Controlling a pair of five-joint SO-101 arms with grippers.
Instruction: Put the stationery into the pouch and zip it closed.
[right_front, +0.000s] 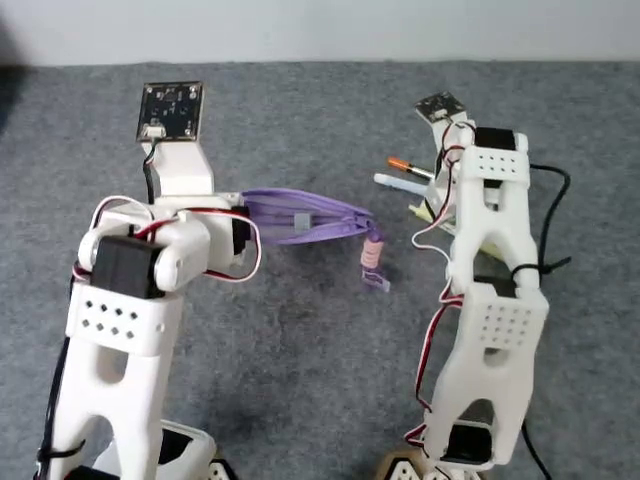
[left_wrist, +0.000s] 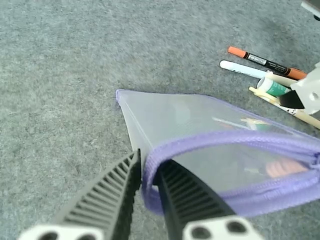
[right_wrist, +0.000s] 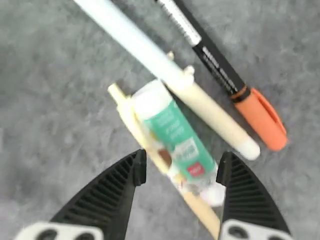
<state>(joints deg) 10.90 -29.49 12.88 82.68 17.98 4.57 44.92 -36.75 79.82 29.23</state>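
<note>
On the left side of the high view, the left arm (right_front: 150, 260) holds the purple pouch (right_front: 310, 222) above the grey table (right_front: 300, 380). The long axis of the pouch runs across the table, from this arm towards the right arm (right_front: 490, 250), and a pink zipper tag (right_front: 372, 255) hangs at its far end. Beside the right arm lie an orange-capped marker (right_front: 410, 167) and a white pen (right_front: 400, 184), almost parallel.

From the left wrist, the left gripper (left_wrist: 149, 162) is closed on the purple zipper edge of the translucent pouch, whose mouth is unzipped. The stationery lies on the table beyond the pouch, apart from it.

From the right wrist, the right gripper (right_wrist: 183, 162) is open, one finger on each side of a green and white glue stick (right_wrist: 170, 130). The glue stick rests on a cream pen (right_wrist: 122, 102), and both point the same way as the white pen just beside them.
</note>
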